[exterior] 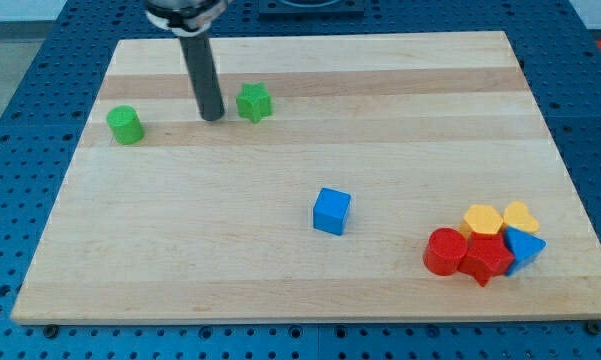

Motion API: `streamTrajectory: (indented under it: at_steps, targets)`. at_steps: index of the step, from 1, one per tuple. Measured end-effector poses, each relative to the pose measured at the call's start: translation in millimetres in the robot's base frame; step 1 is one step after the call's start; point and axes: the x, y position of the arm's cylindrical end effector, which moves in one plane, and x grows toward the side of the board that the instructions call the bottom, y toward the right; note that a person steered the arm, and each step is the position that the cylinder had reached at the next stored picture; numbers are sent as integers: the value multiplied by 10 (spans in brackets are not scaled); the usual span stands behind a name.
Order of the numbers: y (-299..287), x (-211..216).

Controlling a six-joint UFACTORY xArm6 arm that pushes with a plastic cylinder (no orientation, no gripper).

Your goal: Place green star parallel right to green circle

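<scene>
one green star (253, 102) just right of tool (212, 116)

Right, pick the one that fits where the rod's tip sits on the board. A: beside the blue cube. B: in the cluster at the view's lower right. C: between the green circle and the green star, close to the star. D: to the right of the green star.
C: my tip rests between the green circle and the green star, just off the star's left side.
</scene>
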Motion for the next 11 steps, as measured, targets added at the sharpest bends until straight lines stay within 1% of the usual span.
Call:
streamTrajectory:
  at_steps: [2,4,5,6,7,8,10,11]
  targets:
    - [395,243]
    - [247,265]
    - [703,397]
    - [1360,309]
    - [1504,-106]
    - [1105,-223]
    - [-60,75]
    - [161,83]
